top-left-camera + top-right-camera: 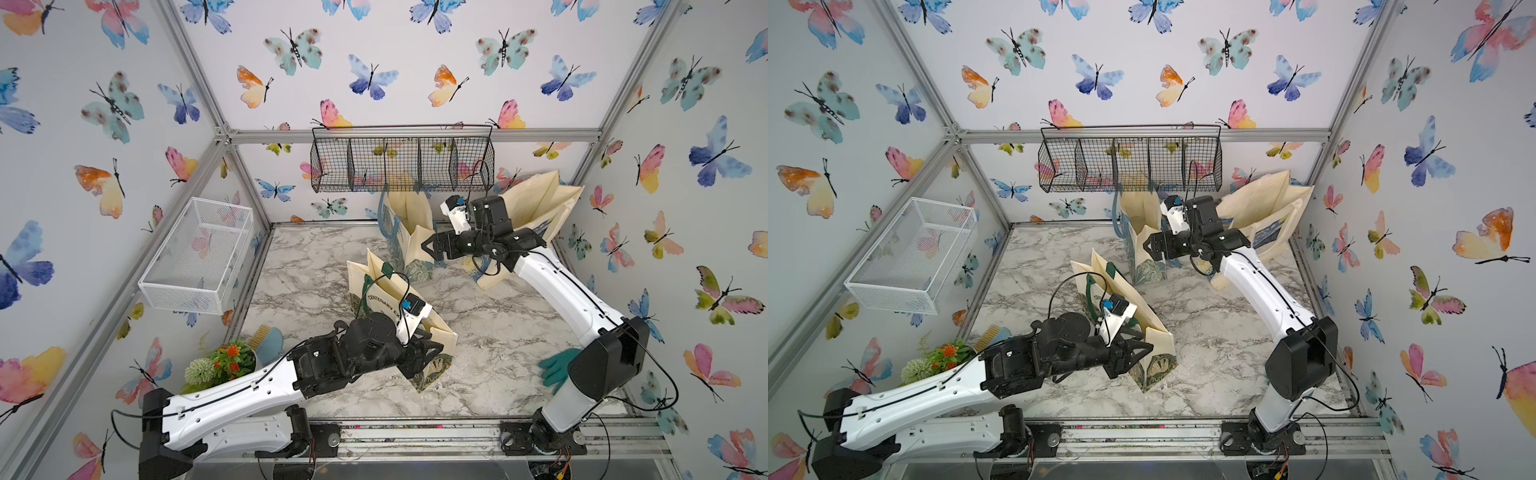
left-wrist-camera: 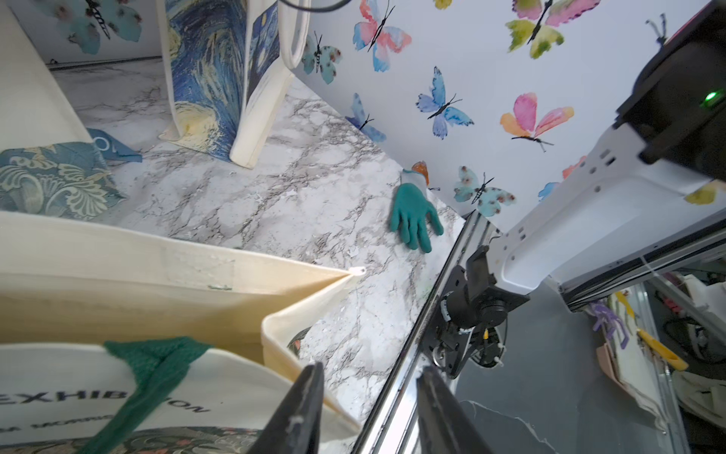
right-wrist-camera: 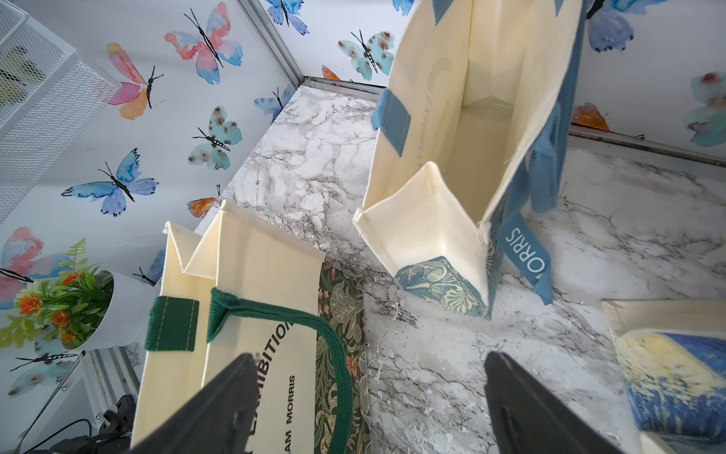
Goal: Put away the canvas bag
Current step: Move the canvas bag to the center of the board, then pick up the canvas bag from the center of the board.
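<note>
A cream canvas bag with green handles (image 1: 386,291) (image 1: 1154,328) stands mid-table, mouth open, its "EXHIBITION" print showing in the right wrist view (image 3: 251,267). My left gripper (image 1: 424,349) (image 1: 1133,353) is at that bag's near end. Its jaws stand apart in the left wrist view (image 2: 371,369), holding nothing, and the bag's edge (image 2: 118,283) lies beside one finger. My right gripper (image 1: 430,249) (image 3: 369,357) hangs open above the table farther back, between this bag and a blue-handled canvas bag (image 1: 409,220) (image 3: 463,137).
A Starry Night canvas bag (image 1: 536,199) (image 2: 204,78) leans in the back right corner. A black wire basket (image 1: 403,166) hangs on the back wall and a white mesh basket (image 1: 195,257) on the left wall. A potted plant (image 1: 224,361) stands front left, a teal glove (image 1: 557,365) front right.
</note>
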Robot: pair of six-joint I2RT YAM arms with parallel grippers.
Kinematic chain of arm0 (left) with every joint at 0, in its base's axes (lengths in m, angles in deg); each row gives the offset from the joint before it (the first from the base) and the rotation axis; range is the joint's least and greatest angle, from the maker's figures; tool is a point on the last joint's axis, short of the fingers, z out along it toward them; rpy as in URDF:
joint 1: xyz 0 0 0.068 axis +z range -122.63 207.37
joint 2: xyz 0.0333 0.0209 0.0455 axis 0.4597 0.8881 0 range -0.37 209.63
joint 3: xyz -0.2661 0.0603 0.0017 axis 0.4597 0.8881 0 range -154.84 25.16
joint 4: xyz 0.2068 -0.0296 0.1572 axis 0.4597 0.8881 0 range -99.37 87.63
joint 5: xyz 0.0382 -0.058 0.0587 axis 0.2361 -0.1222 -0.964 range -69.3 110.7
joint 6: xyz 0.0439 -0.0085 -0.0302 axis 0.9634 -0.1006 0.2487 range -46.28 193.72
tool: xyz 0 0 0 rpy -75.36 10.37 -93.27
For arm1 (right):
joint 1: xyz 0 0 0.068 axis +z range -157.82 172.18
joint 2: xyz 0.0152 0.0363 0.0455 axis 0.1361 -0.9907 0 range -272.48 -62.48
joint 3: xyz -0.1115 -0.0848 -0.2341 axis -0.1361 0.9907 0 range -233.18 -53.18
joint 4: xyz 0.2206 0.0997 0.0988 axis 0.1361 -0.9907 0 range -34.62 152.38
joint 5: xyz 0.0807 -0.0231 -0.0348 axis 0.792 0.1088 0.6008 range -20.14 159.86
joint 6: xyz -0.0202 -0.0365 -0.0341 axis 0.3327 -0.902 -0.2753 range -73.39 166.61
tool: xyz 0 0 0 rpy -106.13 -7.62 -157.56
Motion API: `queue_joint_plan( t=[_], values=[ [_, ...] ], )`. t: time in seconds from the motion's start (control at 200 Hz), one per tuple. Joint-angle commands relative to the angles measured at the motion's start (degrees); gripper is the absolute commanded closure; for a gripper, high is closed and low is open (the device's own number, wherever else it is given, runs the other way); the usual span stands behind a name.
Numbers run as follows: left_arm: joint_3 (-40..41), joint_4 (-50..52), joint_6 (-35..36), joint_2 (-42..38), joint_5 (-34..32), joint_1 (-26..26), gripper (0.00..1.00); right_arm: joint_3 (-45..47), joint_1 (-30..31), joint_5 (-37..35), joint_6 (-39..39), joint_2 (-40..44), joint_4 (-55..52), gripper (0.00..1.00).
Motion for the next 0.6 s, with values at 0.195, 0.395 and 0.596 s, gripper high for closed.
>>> queue_joint_plan(
  t=[0.195, 0.395, 0.596],
  values=[
    [-7.29, 14.47, -0.54, -6.86, -23.04, 17.39, 0.3, -6.91, 0.89, 8.02, -4.12, -3.6, -4.67, 0.06],
    [-4.02, 10.6, -0.76, -4.03, 11.68, 54.99, 0.41, -17.19, 7.32, 5.02, -6.36, -10.57, -10.32, 0.07],
    [-2.05, 4.81, -1.63, 3.81, 22.63, 62.6, 0.59, -27.84, 12.55, 5.15, -6.62, -18.61, -15.56, 0.08]
  ],
)
